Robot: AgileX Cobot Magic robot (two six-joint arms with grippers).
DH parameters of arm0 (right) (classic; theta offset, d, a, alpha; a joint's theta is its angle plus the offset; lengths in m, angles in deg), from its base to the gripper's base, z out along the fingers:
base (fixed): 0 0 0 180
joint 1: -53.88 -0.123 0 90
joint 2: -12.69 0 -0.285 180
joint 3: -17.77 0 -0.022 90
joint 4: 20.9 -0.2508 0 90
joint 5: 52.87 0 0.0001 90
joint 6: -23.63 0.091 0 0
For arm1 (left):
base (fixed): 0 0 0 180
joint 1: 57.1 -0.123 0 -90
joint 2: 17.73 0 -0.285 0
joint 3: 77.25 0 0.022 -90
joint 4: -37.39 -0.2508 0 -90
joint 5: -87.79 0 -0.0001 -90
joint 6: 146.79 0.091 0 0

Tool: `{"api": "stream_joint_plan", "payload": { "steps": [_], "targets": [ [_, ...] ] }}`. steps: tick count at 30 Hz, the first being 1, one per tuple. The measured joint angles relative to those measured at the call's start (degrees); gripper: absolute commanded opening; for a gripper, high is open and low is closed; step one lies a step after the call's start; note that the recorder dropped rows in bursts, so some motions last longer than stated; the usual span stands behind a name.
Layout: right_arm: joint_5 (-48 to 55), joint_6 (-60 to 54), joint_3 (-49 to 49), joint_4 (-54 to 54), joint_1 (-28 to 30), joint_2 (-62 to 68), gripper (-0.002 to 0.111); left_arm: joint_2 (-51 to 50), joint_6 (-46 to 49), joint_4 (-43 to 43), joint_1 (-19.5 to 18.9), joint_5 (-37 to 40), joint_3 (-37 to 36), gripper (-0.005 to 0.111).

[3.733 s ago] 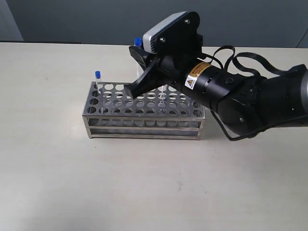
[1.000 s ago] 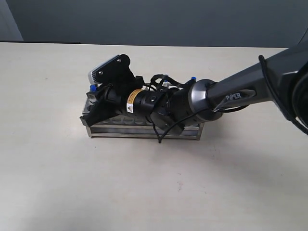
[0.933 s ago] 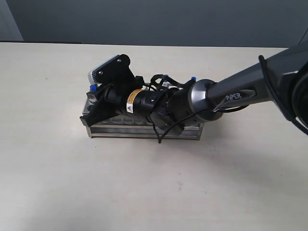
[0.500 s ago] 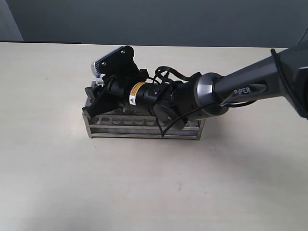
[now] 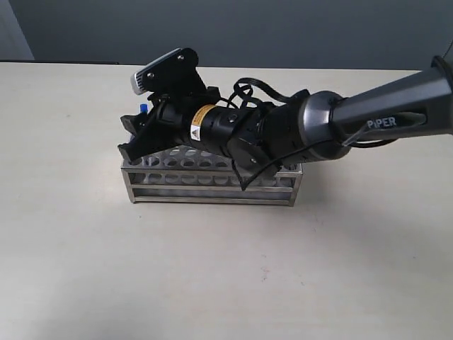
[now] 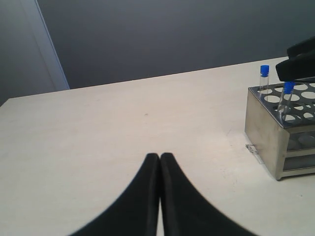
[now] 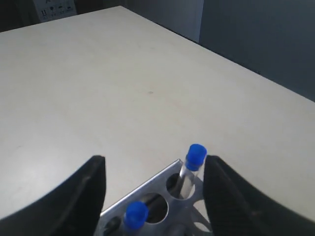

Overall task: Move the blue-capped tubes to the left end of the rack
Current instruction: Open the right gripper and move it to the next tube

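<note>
The rack holds 2 blue-capped tubes at its left end (caps up). Right gripper jaws spread, empty; left gripper jaws pressed together.

- We see soft, even light on the table; the shadow under the rack is faint.
- We note a mild sheen on its steel.
- We find the left gripper soft-edged, close to the lens.
</note>
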Motion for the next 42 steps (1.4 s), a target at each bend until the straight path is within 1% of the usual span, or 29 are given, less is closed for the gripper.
{"api": "stream_joint_plan", "payload": {
  "steps": [8,17,24,27,31,34,42],
  "targets": [
    [2.78,-2.49,-1.06,0.0,0.0,-4.17,0.057,0.0,0.0,0.0,0.0,0.0,0.0,0.0],
    [2.93,-5.65,-7.51,-1.0,0.24,-11.45,0.057,0.0,0.0,0.0,0.0,0.0,0.0,0.0],
    [2.93,-6.04,-17.01,-1.38,3.84,-20.65,0.057,0.0,0.0,0.0,0.0,0.0,0.0,0.0],
    [2.56,-6.04,-25.08,-1.51,6.99,-24.63,0.057,0.0,0.0,0.0,0.0,0.0,0.0,0.0],
    [-1.1,-8.4,-29.53,-3.63,8.71,-24.78,0.057,0.0,0.0,0.0,0.0,0.0,0.0,0.0],
    [-5.3,-11.45,-29.53,-6.82,8.7,-23.43,0.057,0.0,0.0,0.0,0.0,0.0,0.0,0.0],
    [-7.11,-14.3,-29.66,-8.97,8.7,-18.85,0.057,0.0,0.0,0.0,0.0,0.0,0.0,0.0]
  ]
}}
